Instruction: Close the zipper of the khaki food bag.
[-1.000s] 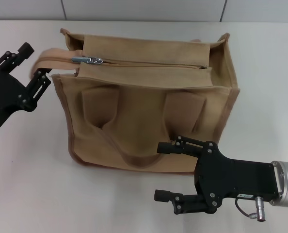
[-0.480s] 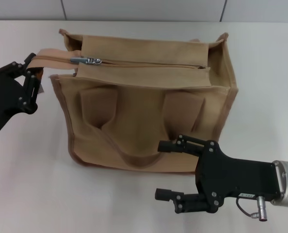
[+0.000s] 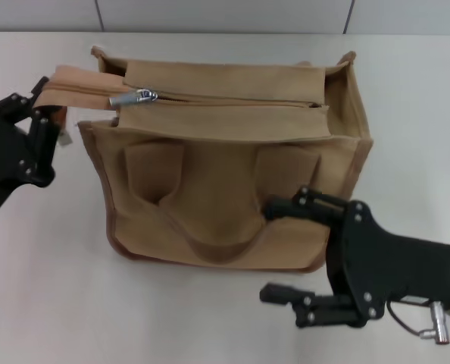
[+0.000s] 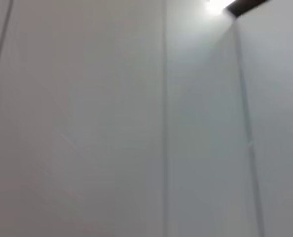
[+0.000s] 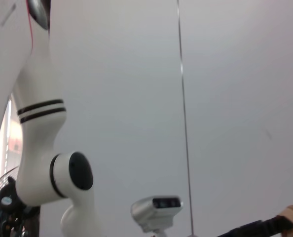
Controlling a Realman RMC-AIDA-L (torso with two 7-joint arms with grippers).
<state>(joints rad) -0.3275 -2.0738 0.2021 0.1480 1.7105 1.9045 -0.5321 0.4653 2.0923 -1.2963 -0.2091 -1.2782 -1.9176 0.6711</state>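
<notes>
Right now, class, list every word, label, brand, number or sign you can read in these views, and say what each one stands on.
None can be read.
The khaki food bag: plain canvas, no print or label showing.
The zipper pull: bare metal, no marking legible.
The left gripper and right gripper: black housings with no readable lettering.
Both wrist views: blank wall panels and a white robot arm, no text.

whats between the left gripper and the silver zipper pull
In the head view, only the free tan end of the zipper spans from the left gripper, closed on its tip, to the pull tab.
</notes>
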